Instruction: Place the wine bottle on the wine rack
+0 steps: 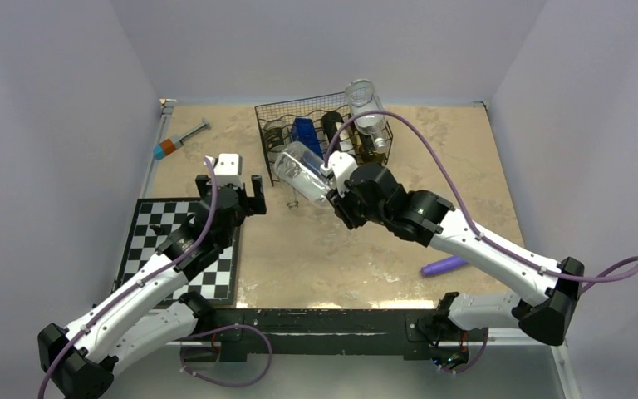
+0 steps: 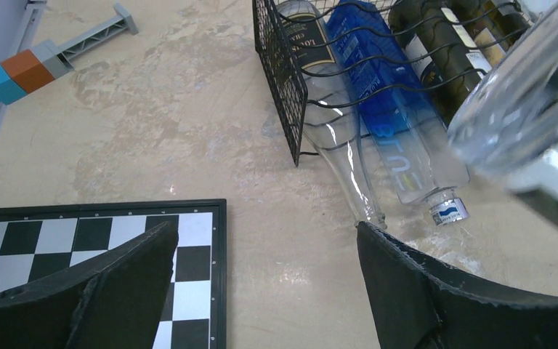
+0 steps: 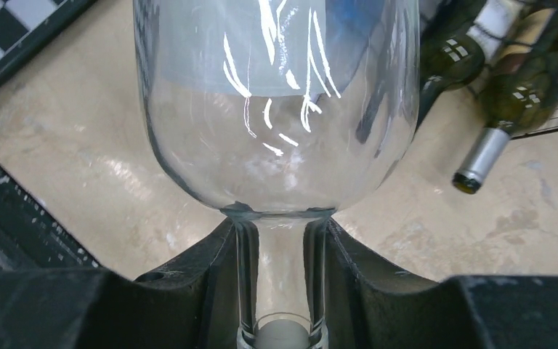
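My right gripper point(image 3: 280, 291) is clamped on the neck of the clear wine bottle point(image 3: 276, 109), one finger on each side just below the shoulder. From the overhead camera the bottle sits just in front of the wine rack point(image 1: 324, 133), at its left half, with its base toward the rack's open front and its neck back toward my wrist. I cannot tell whether the base touches the wire.

The rack's lower shelf already carries a clear bottle point(image 2: 327, 94), a blue bottle point(image 2: 389, 109) and dark bottles point(image 2: 436, 58), all lying with their necks sticking out of the front. One more clear bottle point(image 1: 365, 104) lies on top of the rack, toward its right rear corner.

My left gripper point(image 2: 265, 291) is off to the left of the rack, jaws spread wide with nothing between them, over the corner of the chessboard point(image 1: 183, 241). A syringe-shaped toy point(image 1: 181, 139) lies farther left of the rack, and a purple stick point(image 1: 444, 265) lies well in front of it, to the right.
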`<state>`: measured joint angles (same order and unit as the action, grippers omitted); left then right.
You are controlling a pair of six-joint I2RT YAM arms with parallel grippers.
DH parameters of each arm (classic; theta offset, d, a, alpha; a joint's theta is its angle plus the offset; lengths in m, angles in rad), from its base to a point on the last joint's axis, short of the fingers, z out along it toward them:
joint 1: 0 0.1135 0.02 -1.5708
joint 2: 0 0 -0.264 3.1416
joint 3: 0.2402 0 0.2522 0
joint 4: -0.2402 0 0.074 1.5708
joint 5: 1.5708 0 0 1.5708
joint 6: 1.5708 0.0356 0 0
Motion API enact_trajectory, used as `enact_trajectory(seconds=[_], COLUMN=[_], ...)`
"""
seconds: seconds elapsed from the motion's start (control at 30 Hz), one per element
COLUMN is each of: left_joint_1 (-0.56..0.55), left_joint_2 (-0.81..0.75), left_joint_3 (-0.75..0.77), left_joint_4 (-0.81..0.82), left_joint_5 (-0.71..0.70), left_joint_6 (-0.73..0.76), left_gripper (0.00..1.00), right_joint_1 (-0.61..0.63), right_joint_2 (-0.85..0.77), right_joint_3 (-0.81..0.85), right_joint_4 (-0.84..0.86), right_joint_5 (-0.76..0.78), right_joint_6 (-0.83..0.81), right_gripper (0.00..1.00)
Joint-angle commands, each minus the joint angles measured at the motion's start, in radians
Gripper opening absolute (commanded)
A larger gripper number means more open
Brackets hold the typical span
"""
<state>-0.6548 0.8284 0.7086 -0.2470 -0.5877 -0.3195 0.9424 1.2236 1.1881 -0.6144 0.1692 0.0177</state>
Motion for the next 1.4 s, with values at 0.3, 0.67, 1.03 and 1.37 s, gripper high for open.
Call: enact_trajectory(seconds=[0.3,0.67,1.03,1.37], left_joint_1=[0.006,0.007,0.012,0.014], left_joint_2=[-0.076,-0.101,-0.085,-0.074], left_joint_3=[0.054,0.062,0.072,0.085], left_joint_4=[0.058,0.048,0.047,0.037], left_joint_5=[-0.045,-0.05,-0.038,-0.03], left_joint_6=[0.022,0.047,0.048,0.053], left_gripper=[0.97,0.98,0.98,0.98], right_joint_1=[-0.295,-0.362,-0.389,-0.426], right_joint_2=[0.241,0.453,0.605,0.73], right_joint_3=[0.414,0.55,0.618,0.681], right_joint_4=[0.151,0.162,0.259,0.344], right_joint_5=[0.236,0.192,0.277,0.296], right_joint_6=[0.182,0.188,0.228,0.192], right_gripper=[0.0,0.0,0.0,0.0])
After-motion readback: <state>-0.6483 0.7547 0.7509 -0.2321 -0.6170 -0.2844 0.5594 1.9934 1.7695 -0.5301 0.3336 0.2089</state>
